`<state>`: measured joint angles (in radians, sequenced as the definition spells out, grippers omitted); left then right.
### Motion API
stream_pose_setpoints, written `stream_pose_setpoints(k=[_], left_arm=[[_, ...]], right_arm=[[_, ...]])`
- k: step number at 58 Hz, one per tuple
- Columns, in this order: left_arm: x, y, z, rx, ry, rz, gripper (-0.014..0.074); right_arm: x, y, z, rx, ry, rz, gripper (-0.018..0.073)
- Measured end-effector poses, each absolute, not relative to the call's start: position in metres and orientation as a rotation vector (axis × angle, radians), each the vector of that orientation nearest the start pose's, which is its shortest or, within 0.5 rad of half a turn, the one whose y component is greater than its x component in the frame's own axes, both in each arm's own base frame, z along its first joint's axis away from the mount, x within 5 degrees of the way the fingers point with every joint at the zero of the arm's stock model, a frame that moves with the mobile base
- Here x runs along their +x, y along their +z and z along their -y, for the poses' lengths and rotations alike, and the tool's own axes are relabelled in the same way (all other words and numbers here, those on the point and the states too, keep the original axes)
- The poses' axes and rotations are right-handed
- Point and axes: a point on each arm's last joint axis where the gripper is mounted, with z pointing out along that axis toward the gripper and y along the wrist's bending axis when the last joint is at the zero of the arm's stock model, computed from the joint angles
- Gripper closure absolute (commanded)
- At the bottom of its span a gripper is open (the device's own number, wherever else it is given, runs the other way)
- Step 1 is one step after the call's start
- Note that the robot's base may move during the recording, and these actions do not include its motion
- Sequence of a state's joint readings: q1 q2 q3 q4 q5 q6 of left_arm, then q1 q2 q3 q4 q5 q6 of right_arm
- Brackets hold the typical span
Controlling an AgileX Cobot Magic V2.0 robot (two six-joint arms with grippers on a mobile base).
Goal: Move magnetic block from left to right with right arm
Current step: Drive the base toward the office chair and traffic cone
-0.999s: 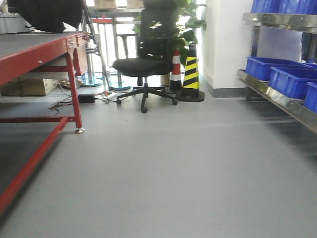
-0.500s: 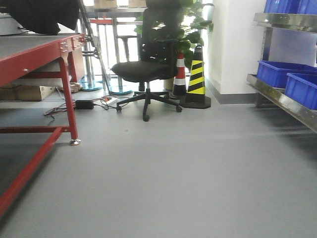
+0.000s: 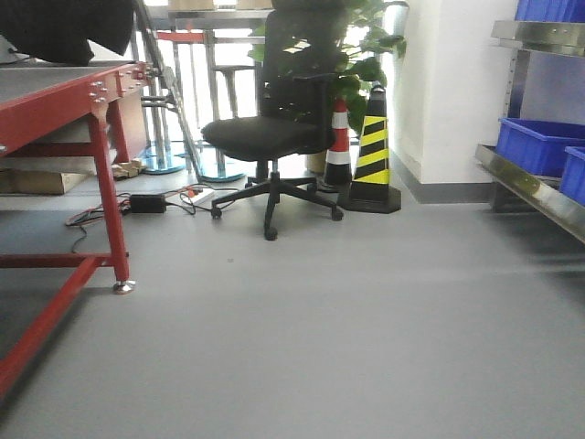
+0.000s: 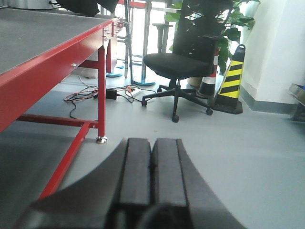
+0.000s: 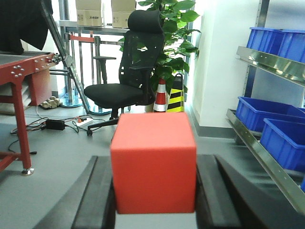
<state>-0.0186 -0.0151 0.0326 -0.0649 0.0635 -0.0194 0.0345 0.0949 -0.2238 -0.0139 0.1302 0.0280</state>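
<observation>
The right gripper [image 5: 153, 160] is pinching the red block [image 5: 153, 171]. One black finger presses on each side of it. In the right wrist view the block is held up off the grey floor [image 3: 347, 347], close to the camera. It sits lower in the picture than the black chair [image 3: 274, 137] and a little to the right of it.

The left gripper [image 4: 152, 162] has its two fingers [image 4: 136, 167] pressed flat together. In the left wrist view it points along the floor toward the chair.

A red table [image 3: 55, 91] stands to the left of the chair, well apart from it. Some wires [image 3: 91, 218] and a small black box [image 3: 146, 203] lie on the floor left of the chair's wheels. A red and white cone [image 3: 339, 146] stands just to the right of the chair. A yellow and black cone [image 3: 373, 151] stands right beside that one. A leafy green plant [image 3: 366, 55] is behind the chair. Far to the right of the chair, blue bins [image 3: 539, 146] sit on a shiny metal shelf [image 3: 530, 187]. Brown boxes [image 5: 90, 12] sit high up, behind the chair and to its left.
</observation>
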Motion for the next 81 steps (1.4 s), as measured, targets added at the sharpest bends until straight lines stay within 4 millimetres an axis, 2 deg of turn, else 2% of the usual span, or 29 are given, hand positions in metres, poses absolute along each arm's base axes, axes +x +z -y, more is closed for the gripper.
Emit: stream_pose_setpoints(k=[81], left_arm=[[0.0566,0.1972,0.0014,-0.048,-0.084,-1.564,0.0713]], right_arm=[[0.0534,0.2712,-0.0017,-0.014,0.038,-1.485,0.0282]])
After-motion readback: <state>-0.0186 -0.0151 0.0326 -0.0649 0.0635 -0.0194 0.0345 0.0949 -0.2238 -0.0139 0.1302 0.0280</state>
